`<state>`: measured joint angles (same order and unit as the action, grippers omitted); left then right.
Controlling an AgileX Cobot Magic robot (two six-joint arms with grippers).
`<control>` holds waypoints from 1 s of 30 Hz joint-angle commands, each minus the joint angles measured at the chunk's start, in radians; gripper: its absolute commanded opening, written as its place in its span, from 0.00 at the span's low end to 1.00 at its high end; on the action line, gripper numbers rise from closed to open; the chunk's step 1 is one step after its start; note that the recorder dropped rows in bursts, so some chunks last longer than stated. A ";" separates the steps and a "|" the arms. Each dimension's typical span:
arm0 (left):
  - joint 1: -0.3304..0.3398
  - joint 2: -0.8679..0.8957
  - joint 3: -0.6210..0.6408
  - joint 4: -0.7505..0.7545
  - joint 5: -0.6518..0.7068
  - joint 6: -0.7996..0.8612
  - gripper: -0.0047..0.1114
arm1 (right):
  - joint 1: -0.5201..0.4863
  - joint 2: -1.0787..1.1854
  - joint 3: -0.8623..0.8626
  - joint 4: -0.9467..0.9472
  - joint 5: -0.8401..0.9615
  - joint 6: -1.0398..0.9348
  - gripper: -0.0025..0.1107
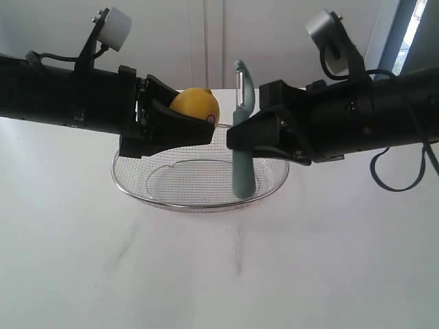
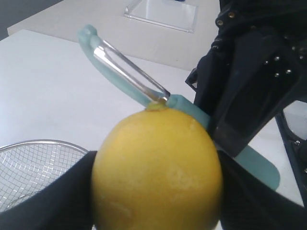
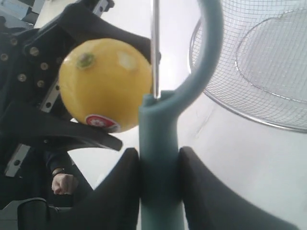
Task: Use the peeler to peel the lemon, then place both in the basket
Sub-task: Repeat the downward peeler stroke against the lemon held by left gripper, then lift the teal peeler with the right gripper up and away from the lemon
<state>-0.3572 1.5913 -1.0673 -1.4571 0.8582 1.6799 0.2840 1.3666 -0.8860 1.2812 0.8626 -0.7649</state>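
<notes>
Well, up in the air above the basket (image 1: 136,179), which sits on the white worktop (image 1: 219,274), the left gripper (image 1: 184,120) has its jaws clamped around the lemon (image 1: 196,104), red sticker (image 3: 100,121) showing low on its side. Facing it, the right gripper (image 1: 240,137) has its jaws pinched on the teal handle of the peeler (image 1: 243,175), held upright with the blade end up, just beside the lemon.

lemon (image 1: 195,104): yellow, red sticker, skin whole where I see it, held up near the basket
peeler (image 1: 243,175): pale teal, upright, head up, blade just beside the lemon
basket (image 1: 206,208): silver mesh, shallow, below both
</notes>
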 commanded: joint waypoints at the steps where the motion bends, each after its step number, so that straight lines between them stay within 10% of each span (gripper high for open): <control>1: -0.005 -0.005 -0.004 -0.023 0.021 -0.001 0.04 | -0.006 -0.010 -0.001 -0.043 -0.032 0.048 0.02; 30: -0.005 -0.005 -0.004 -0.022 0.023 -0.001 0.04 | -0.006 0.236 -0.395 -0.641 0.004 0.420 0.02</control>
<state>-0.3572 1.5913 -1.0673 -1.4571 0.8582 1.6799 0.2840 1.5668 -1.2265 0.6976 0.8256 -0.3736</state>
